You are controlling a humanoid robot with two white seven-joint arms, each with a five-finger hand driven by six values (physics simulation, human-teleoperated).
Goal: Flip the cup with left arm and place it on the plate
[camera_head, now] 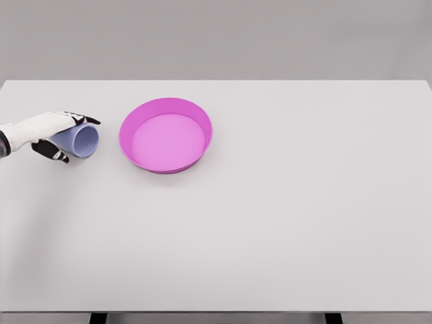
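Observation:
A pale blue cup [81, 140] lies on its side at the table's left, its open mouth facing right toward the plate. My left hand [62, 137] reaches in from the left edge and wraps the cup, with dark-tipped fingers over its top and the thumb below it. A magenta plate [166, 135] with a raised rim sits just right of the cup, a small gap between them. Nothing lies in the plate. The right arm is out of view.
The white table [283, 216] stretches wide to the right and toward the front edge. A grey wall stands behind its far edge.

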